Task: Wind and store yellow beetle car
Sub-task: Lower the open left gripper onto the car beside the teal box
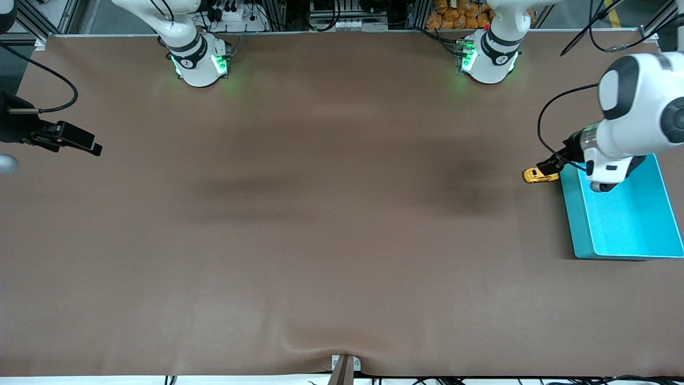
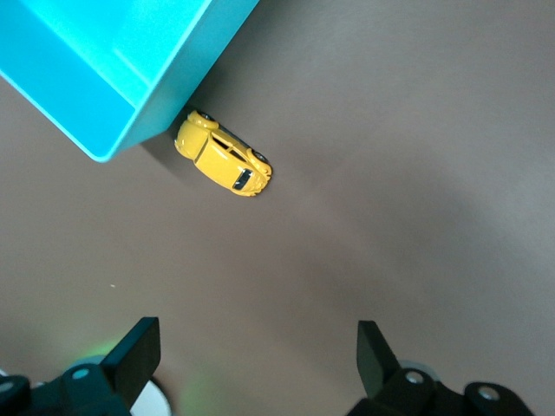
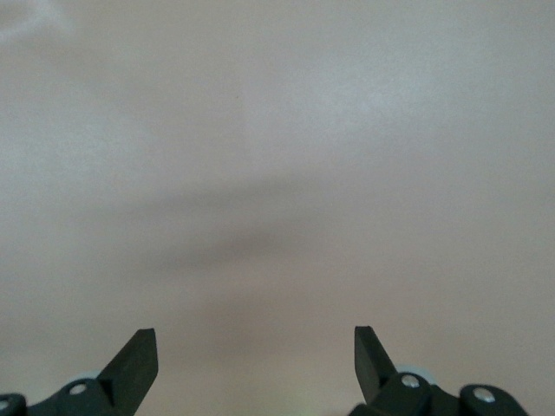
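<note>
yellow beetle car (image 1: 540,175) on desk (image 1: 320,224), touching turquoise bin (image 1: 625,224). left gripper (image 1: 550,163) above it, fingers wide open, empty. right gripper (image 1: 80,141) waits at its desk end, fingers open, empty.

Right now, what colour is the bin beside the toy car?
Turquoise bin; the left wrist view shows it best, touching the toy car.

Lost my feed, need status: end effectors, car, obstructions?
Left end effector open, above table near car. Right end effector open, waiting at its table end. Car on table, against bin corner, outside it. Nothing else in the way.
</note>
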